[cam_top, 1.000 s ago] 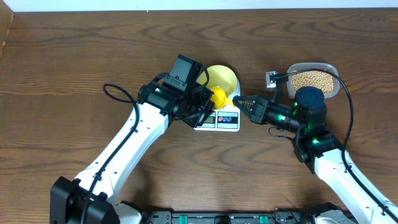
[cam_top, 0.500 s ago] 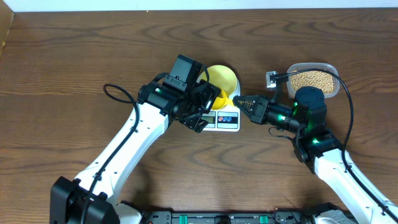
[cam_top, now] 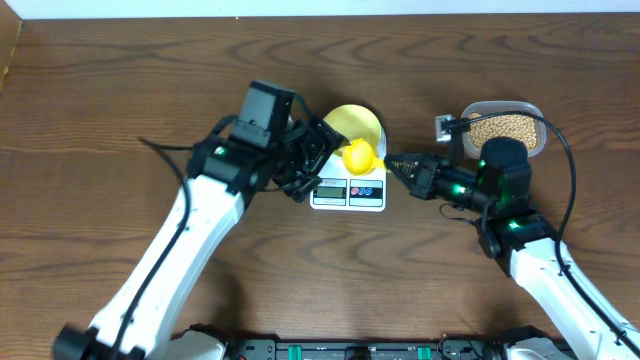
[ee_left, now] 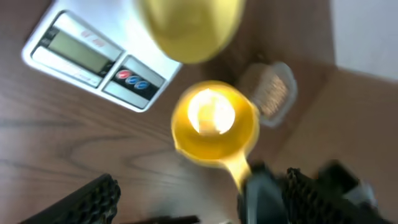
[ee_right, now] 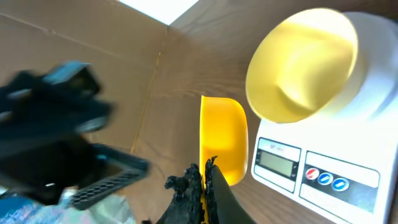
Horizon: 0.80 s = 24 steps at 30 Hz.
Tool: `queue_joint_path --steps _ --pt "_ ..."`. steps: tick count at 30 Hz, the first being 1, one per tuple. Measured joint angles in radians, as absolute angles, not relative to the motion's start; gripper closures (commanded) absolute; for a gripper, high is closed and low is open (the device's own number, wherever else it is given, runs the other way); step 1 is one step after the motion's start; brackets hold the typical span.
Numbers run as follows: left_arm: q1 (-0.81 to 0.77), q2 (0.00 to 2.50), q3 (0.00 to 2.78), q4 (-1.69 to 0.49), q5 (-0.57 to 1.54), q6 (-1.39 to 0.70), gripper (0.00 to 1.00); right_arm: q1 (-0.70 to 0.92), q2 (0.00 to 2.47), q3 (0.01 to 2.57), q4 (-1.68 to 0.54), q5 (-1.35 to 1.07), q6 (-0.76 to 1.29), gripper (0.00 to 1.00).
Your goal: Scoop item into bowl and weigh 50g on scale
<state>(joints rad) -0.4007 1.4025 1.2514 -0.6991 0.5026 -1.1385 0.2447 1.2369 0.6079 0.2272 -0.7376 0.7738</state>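
Note:
The pale-yellow bowl (cam_top: 357, 124) (ee_right: 303, 61) stands on the white scale (cam_top: 348, 194) (ee_right: 323, 171) (ee_left: 87, 56), and its inside looks bare. A bright yellow scoop (cam_top: 358, 157) (ee_right: 222, 144) (ee_left: 214, 121) hangs beside the bowl, over the scale's edge. My right gripper (cam_top: 392, 163) (ee_right: 205, 177) is shut on the scoop's handle. My left gripper (cam_top: 312, 165) (ee_left: 202, 205) stands open just left of the scoop and touches nothing. The item, tan beans (cam_top: 505, 127) (ee_left: 268, 93), lies in the clear tub at the right.
The clear plastic tub (cam_top: 533, 110) sits at the back right, behind my right arm. A small grey camera on my right arm sits left of the tub. Brown wooden table (cam_top: 120, 90) stretches to the left and front.
My left gripper has opened, let go of the scoop and risen a little. The scoop stays in my right gripper, almost unmoved.

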Motion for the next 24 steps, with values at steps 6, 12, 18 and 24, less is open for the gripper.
queue_joint_path --steps 6,12,18,24 --pt "-0.401 1.289 1.251 -0.699 0.516 -0.840 0.14 0.187 1.237 0.608 0.227 -0.786 0.748 0.99" --pt "-0.401 1.270 1.251 -0.704 0.519 -0.578 0.14 0.149 1.230 0.609 0.216 -0.829 0.708 0.98" --pt "-0.401 1.270 1.251 -0.759 0.518 -0.474 0.14 0.114 1.207 0.651 0.080 -0.845 0.635 0.98" --pt "-0.401 1.270 1.251 -0.783 0.488 -0.444 0.14 0.096 1.203 0.768 -0.215 -0.802 0.506 0.99"
